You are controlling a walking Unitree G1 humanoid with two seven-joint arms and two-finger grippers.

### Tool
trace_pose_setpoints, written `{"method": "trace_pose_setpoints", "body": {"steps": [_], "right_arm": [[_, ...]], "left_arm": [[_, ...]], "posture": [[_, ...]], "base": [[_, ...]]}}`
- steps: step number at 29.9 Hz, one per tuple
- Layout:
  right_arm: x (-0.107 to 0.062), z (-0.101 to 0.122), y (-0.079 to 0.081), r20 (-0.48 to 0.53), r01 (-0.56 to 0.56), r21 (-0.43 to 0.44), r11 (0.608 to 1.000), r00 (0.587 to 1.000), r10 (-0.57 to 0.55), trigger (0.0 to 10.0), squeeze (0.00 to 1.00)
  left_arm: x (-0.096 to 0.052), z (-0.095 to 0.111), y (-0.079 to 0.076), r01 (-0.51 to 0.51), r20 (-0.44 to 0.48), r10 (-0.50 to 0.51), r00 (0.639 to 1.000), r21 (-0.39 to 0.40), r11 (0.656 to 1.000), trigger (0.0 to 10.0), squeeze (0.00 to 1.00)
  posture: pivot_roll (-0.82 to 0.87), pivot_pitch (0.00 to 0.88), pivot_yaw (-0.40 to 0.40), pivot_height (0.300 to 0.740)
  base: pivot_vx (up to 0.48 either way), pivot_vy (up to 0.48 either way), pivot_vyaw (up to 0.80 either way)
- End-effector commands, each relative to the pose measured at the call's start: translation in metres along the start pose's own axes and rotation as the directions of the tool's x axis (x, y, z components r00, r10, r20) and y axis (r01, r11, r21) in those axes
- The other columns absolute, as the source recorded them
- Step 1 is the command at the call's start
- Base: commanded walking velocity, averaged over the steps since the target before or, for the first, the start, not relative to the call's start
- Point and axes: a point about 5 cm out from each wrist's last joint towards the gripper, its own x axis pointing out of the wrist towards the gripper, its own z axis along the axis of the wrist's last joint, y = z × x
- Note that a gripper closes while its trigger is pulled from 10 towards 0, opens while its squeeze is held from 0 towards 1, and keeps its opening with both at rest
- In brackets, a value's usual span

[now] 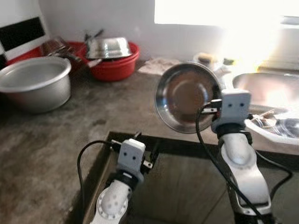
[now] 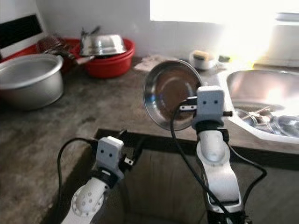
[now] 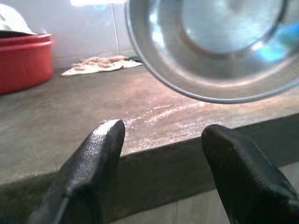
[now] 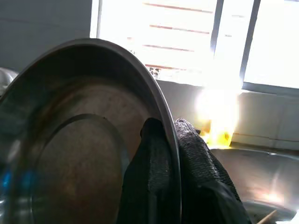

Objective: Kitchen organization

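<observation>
Right gripper pinches a steel plate by its three o'clock rim; light, stiff, probably slippery. Left gripper waits wide open.

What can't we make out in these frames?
- Window and the countertop's back right corner, eye views: washed out by glare.
- Sink contents: cut off by the frame edge, partly behind the right gripper, which is shut on the steel plate.
- Red basin contents: covered by an upturned steel bowl.
- Items behind the large pot, far left: blurred and cropped.
- Left gripper: open, holding nothing; its finger bases run off the left wrist view's edge.
</observation>
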Motion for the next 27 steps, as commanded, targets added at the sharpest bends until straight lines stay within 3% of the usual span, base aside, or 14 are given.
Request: {"method": "trace_pose_setpoints", "body": {"steps": [1, 9, 13, 14, 27], "right_arm": [[0.004, 0.015, -0.006, 0.072, 0.024, -0.013, 1.0, 0.997, -0.023, 0.0, 0.0], [0.011, 0.017, -0.009, 0.082, 0.04, -0.028, 0.999, 0.996, -0.037, 0.0, 0.0], [0.015, 0.017, -0.011, 0.082, 0.045, -0.041, 0.998, 0.996, -0.042, 0.0, 0.0], [0.017, 0.018, -0.012, 0.083, 0.045, -0.049, 0.998, 0.996, -0.041, 10.0, 0.0], [0.025, 0.013, -0.011, 0.042, -0.007, -0.006, 1.0, 0.999, 0.007, 10.0, 0.0]], "left_arm": [[0.002, 0.002, -0.003, 0.012, 0.007, -0.012, 1.0, 0.006, 1.0, 10.0, 0.0], [0.0, 0.001, -0.005, 0.02, 0.004, -0.02, 1.0, 0.016, 1.0, 10.0, 0.0], [0.001, 0.0, -0.005, 0.016, 0.004, -0.016, 1.0, 0.02, 1.0, 10.0, 0.0], [0.001, 0.0, -0.005, 0.016, 0.005, -0.016, 1.0, 0.021, 1.0, 10.0, 0.0], [0.0, -0.002, -0.003, 0.014, -0.003, -0.014, 1.0, 0.026, 1.0, 10.0, 0.0]], "posture": [[0.0, 0.039, -0.022, 0.74], [0.0, 0.046, -0.023, 0.74], [0.0, 0.046, -0.021, 0.74], [0.0, 0.045, -0.024, 0.74], [0.0, 0.048, -0.022, 0.74]], "base": [[0.0, 0.0, -0.78], [0.172, -0.281, -0.78], [0.294, -0.375, 0.0], [0.315, -0.356, 0.0], [0.319, -0.355, 0.0]]}}
